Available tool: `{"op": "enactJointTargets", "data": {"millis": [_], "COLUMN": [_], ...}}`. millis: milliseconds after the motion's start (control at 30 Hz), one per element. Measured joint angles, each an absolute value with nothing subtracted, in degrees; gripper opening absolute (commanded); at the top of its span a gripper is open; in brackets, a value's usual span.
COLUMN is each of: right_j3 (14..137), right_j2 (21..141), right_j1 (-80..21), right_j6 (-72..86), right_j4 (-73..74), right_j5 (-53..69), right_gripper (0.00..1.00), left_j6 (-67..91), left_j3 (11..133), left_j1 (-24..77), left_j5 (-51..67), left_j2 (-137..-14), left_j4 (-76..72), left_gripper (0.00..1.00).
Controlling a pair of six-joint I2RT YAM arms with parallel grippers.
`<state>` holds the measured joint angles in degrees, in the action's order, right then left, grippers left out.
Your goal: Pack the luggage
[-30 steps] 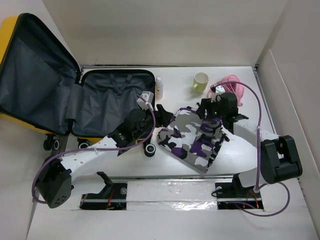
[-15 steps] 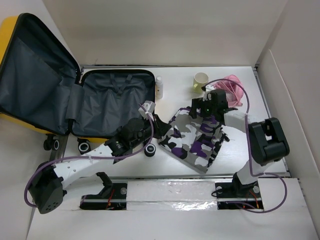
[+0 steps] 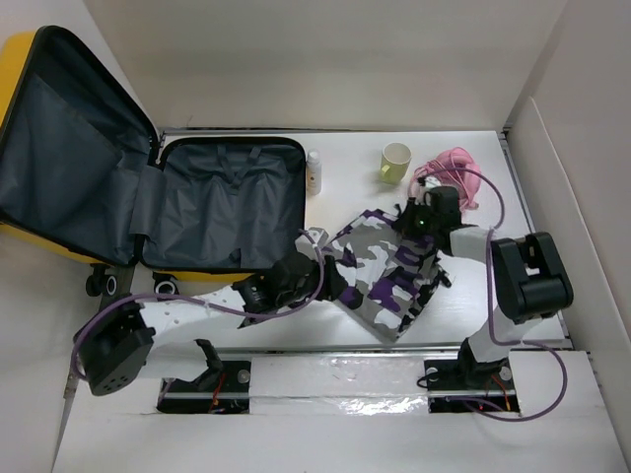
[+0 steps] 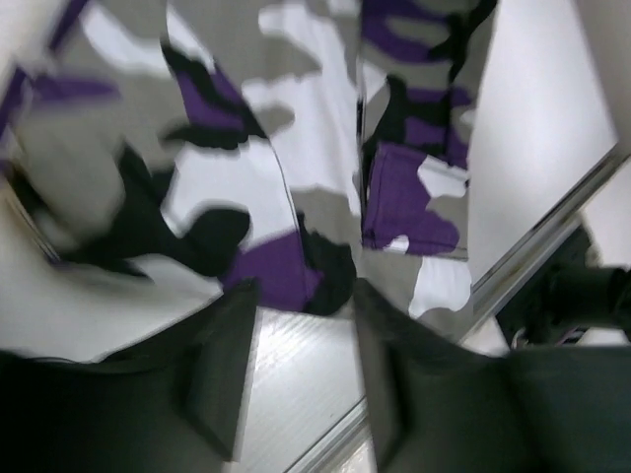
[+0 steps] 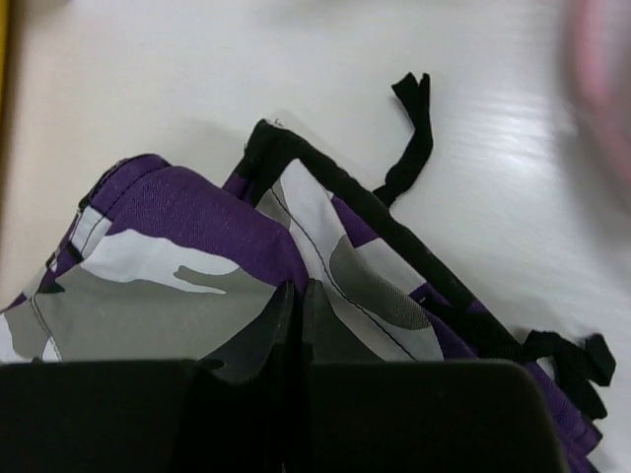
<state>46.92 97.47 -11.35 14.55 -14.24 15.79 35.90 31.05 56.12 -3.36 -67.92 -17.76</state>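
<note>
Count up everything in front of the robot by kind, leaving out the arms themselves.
Suitcase: 1
Camouflage garment: 1
Pink cloth item: 1
Bottle: 1
Cup: 1
Total: 5

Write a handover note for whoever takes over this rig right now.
Left gripper: open, jaws apart at the near edge of the camo garment.
Right gripper: shut on the garment's far side.
Luggage: open at left, nothing visible inside.
Done: nothing packed.
Left: get the garment in, then probably the bottle, cup and pink item.
</note>
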Motion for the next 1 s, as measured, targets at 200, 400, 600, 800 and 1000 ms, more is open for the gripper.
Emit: {"op": "enactJointTargets", "data": {"millis": [200, 400, 600, 800, 1000], "right_j3": [37.12, 35.46, 33.89, 32.47, 29.71], "right_j2": [89.67, 86.87, 73.67, 60.49, 52.58], "right_j1": [-2.55, -2.44, -3.99, -7.79, -12.64], "right_j6": [23.0, 26.41, 24.67, 21.82, 19.73], "right_j4": [-18.33, -21.02, -18.09, -16.34, -13.76], "right_j5": [12.95, 12.43, 8.73, 4.82, 2.72], "right_gripper": [0.22, 0.95, 1.0, 1.0, 0.99], "left_j6": [39.27, 45.34, 51.57, 55.75, 58.74], "left_j3": [32.51, 32.67, 33.98, 40.36, 46.26], "left_j1": [59.31, 59.46, 60.29, 60.29, 59.83], "left_j5": [-6.79, -9.56, -9.21, -12.73, -14.85], "left_j2": [-73.56, -76.79, -85.84, -93.76, -101.32], "left_j4": [-16.32, -17.45, -21.28, -23.68, -27.53], "left_gripper": [0.88, 0.99, 0.99, 0.95, 0.74]}}
